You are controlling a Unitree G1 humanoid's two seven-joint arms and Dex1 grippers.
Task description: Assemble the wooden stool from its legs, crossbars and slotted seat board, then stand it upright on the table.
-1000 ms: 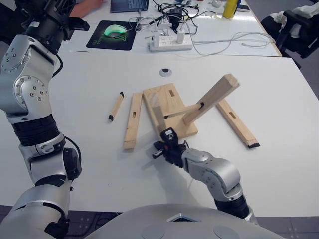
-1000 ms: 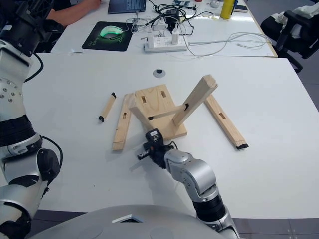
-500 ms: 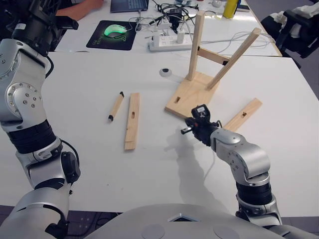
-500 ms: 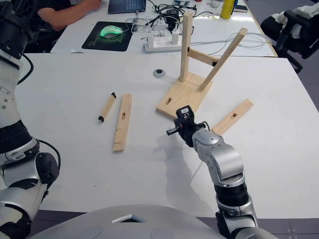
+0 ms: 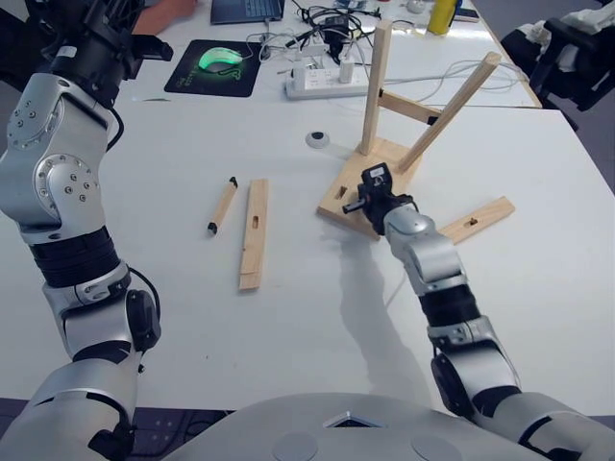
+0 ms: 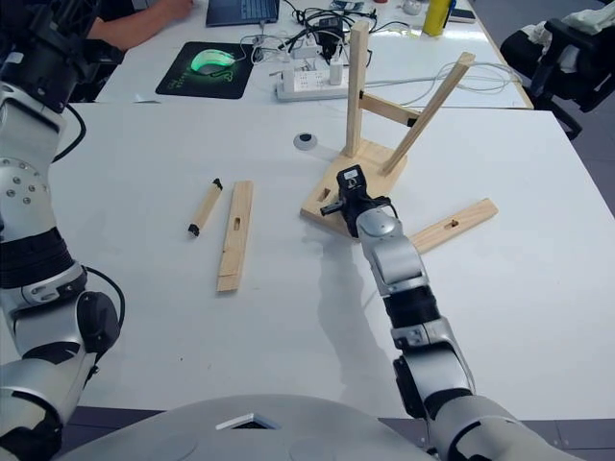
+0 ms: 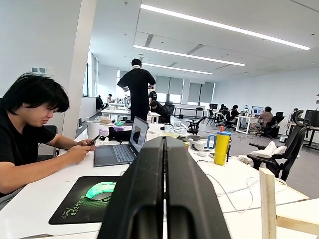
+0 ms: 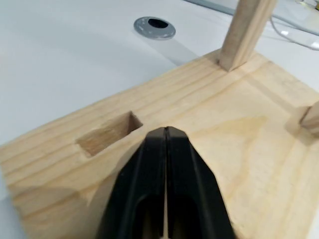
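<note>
The left gripper point(image 7: 165, 149) pointing out across a cluttered white surface point(image 7: 25, 215).
Its two black fingers are pressed flat together, with no gap between them. Beyond them on the surface lie a black mouse pad point(image 7: 70, 210) carrying a green-lit mouse point(image 7: 101, 190), an open laptop point(image 7: 122, 149), a yellow bottle point(image 7: 222, 148) with a blue lid, and loose white cables point(image 7: 234, 191). A pale wooden leg point(image 7: 267, 199) stands upright close by.
</note>
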